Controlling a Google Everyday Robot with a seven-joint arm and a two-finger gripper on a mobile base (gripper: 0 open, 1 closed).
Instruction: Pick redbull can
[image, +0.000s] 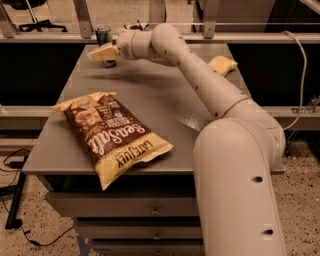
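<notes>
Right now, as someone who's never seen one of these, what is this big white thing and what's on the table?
The big white shape is a robot arm, seen by one camera near its base. It stretches across the grey table to the far left corner, where its hand is at a small blue can, the thing it should pick up. It does not grip the can yet. Nearer lies a brown chip bag, flat. A small yellow object rests at the far right.

One claw (101, 53) at one redbull can (103, 36), one chip bag (112, 136), one yellow sponge (222, 64).
</notes>
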